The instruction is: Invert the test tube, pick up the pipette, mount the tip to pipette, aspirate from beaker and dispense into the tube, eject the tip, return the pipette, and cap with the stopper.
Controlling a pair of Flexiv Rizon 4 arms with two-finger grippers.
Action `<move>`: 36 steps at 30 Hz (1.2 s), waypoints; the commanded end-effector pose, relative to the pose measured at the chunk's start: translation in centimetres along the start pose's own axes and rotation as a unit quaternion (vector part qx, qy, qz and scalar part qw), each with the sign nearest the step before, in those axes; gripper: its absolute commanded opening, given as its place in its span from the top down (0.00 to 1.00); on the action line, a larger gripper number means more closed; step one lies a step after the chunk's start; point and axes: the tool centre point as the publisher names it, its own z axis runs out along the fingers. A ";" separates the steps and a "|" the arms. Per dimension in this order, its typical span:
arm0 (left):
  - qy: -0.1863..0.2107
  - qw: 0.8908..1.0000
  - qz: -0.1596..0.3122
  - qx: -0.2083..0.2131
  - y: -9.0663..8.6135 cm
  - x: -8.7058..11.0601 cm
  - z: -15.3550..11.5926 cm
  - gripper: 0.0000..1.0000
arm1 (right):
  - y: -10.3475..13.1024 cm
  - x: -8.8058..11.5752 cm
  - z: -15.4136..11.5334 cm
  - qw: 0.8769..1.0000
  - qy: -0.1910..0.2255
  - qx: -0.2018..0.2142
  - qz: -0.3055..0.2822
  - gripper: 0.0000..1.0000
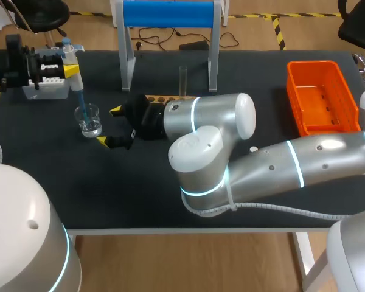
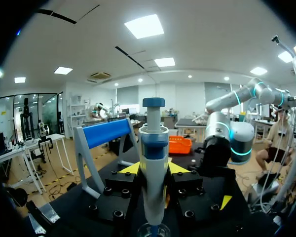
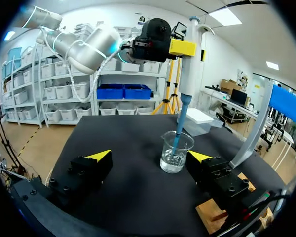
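the left end effector (image 2: pixel 153 170) is clenched on the pipette (image 2: pixel 153 148), whose body is pressed from both sides by the yellow-tipped fingers (image 2: pixel 130 168). the pipette is held upright near the left rear corner of the bench (image 1: pixel 255 67), directly above the glass beaker (image 1: pixel 88 120). in the right wrist view the blue tip (image 3: pixel 177 136) mounted on the pipette is seen lowered into the beaker, with its end dipped in the clear liquid at the bottom. the right end effector (image 1: pixel 110 126) is released, its fingers spread wide and nothing held between them. it is placed low over the bench just beside the beaker, which is seen ahead of the open fingers, closer to one of them and touched by neither. the test tube (image 1: pixel 183 79) is stood upright in the wooden rack (image 1: pixel 160 98), behind the right arm's wrist and in front of the blue-topped stand (image 1: pixel 168 13). whether anything is in the tube cannot be told. an orange basket (image 1: pixel 321 97) is set at the right rear of the bench, well apart from the beaker. a white box (image 1: pixel 45 90) is seen on the bench below the left arm's wrist, just behind the beaker.
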 end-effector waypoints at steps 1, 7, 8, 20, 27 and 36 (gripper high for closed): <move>-0.002 1.000 0.001 0.000 0.0 0.1 0.0 1.00 | 0.3 0.1 -2.4 1.000 0.005 0.005 -0.002 0.00; -0.002 1.000 0.001 0.000 0.0 0.1 0.0 1.00 | 1.6 0.6 -5.1 1.000 0.007 0.000 -0.008 0.00; -0.002 1.000 0.001 0.000 0.0 0.1 0.0 1.00 | 1.9 0.7 -5.6 1.000 0.009 -0.001 -0.012 0.00; -0.002 1.000 0.001 0.000 0.0 0.1 0.0 1.00 | 5.7 0.6 -10.6 0.999 0.034 -0.015 -0.014 0.00; -0.002 1.000 0.001 0.000 0.0 0.1 0.0 1.00 | 8.7 -0.9 -12.6 0.997 0.073 -0.035 -0.019 0.00; -0.002 1.000 0.001 0.000 0.0 0.1 0.0 1.00 | 13.5 -2.4 -14.3 0.990 0.124 -0.045 -0.042 0.00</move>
